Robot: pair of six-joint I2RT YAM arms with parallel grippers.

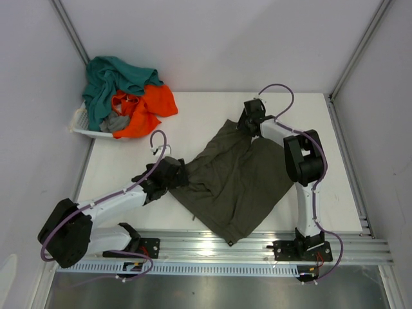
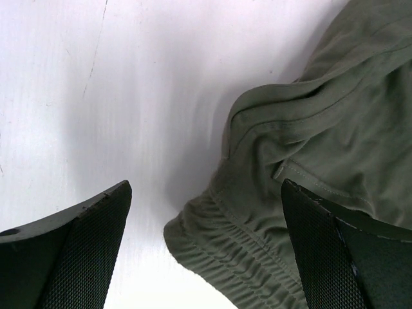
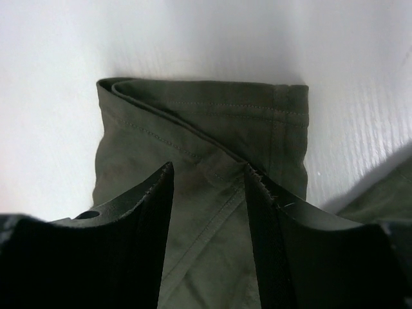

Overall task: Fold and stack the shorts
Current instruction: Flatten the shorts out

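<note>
Two black grippers meet one pair of olive-green shorts, which lies rumpled and roughly diamond-shaped on the white table, spread between them. The left gripper is splayed wide, its ribbed, wedge-shaped fingers straddling the gathered elastic waistband; soft matte cloth bunches in folds toward its right-hand finger, bare tabletop toward the other. The right gripper is narrowed to a slim gap at the shorts' far corner, smooth stitched cloth showing between its fingers and a doubled, double-stitched hem just beyond its fingertips; whether it pinches the cloth cannot be told. Well beyond the left gripper and off to its left, a white basket with an openwork wall holds a loose heap: a teal pair, an orange pair and a grey pair.
</note>
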